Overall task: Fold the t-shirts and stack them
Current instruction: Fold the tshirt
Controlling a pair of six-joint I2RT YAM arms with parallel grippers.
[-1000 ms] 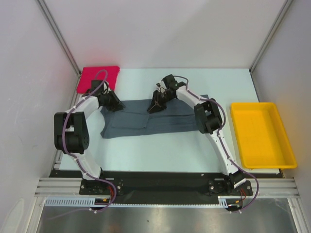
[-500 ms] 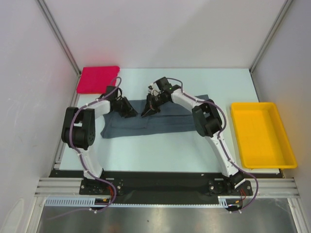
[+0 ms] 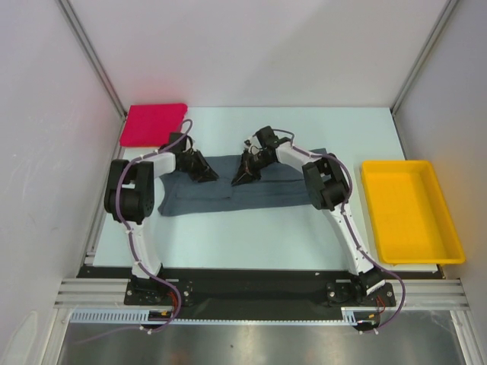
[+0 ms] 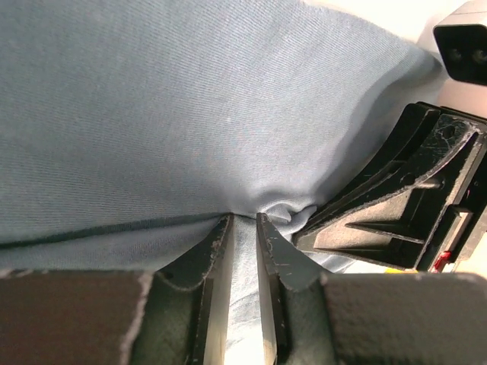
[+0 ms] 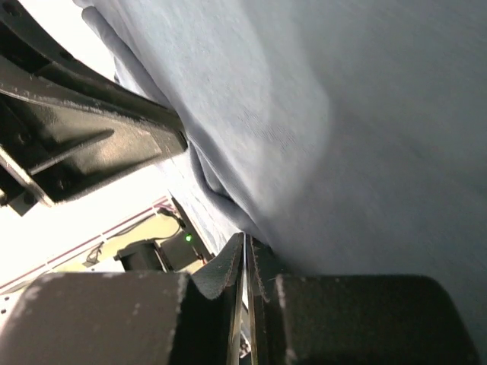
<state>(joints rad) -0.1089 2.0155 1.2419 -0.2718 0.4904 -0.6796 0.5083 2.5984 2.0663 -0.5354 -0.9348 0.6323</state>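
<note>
Both arms bend low and inward; the left gripper (image 3: 205, 174) is slightly open, and the right gripper (image 3: 242, 178) is at a wrinkled fold of the soft, fine-knit grey t-shirt (image 3: 266, 195). The flat red t-shirt (image 3: 152, 124) lies at ten o'clock.

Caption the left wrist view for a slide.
Left gripper slightly open near a small bunched fold of the grey t-shirt.

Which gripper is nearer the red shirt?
Left. The left gripper is on the grey shirt, just off the red shirt's near right corner; the right gripper is farther right.
</note>
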